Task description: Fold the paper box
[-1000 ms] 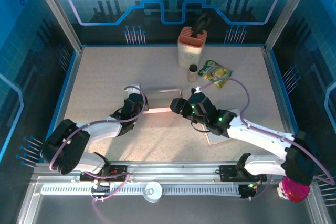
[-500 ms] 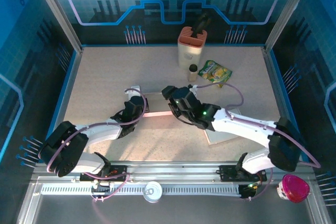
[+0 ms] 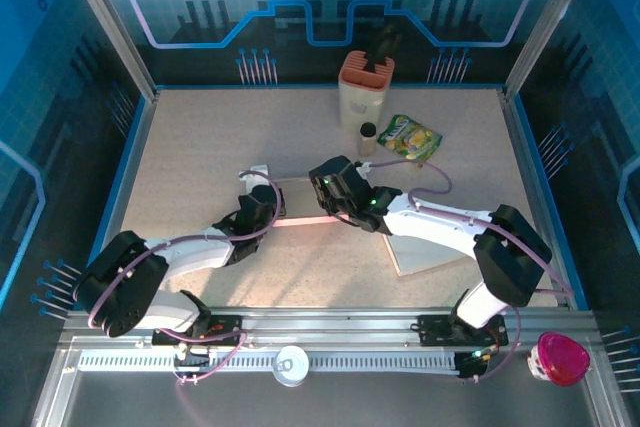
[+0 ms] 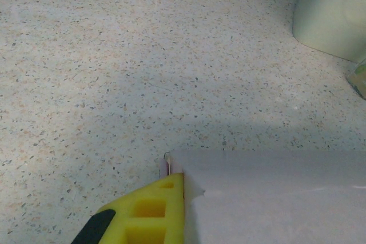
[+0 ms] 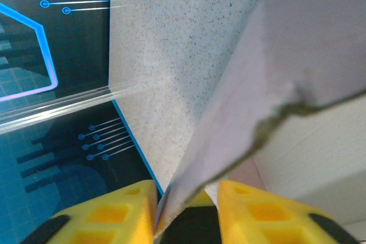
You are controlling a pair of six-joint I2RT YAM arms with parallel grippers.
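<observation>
Centrally, item one: paper box (image 3: 298, 199), open and only part-folded, standing on the speckled table (image 3: 200, 137) at mid-frame of the overhead view, with a pinkish edge along its lower side. One grey panel (image 5: 286, 50) of it stands lifted in the right wrist view.

Item two: left gripper (image 3: 262, 201), at the box's left end. The left wrist view gives one yellow finger (image 4: 150, 210) touching the paper's corner. The other finger is hidden by the sheet, so I cannot tell whether it grips.

Item three: right gripper (image 3: 330, 190), at the box's right end, its arm coming in from the lower right. Its two yellow fingers (image 5: 108, 215) stand apart. The panel's edge runs down between them, against the left-hand one, and a dark gap shows beside it.

Sundries, upper middle and well apart from the box: white-and-orange holder (image 3: 365, 87), small bottle (image 3: 367, 137), green-yellow packet (image 3: 410, 137). Lower right of the box: pale flat sheet (image 3: 415, 259), partly under the right arm. Bottom edge: can (image 3: 291, 364), pink-lidded tub (image 3: 560, 359).

Step in hand, by my reckoning: raising a side panel along its crease while the left end is steadied. The next move calls for the right jaws to close on that edge, then swing it over the crease without dragging the base.
</observation>
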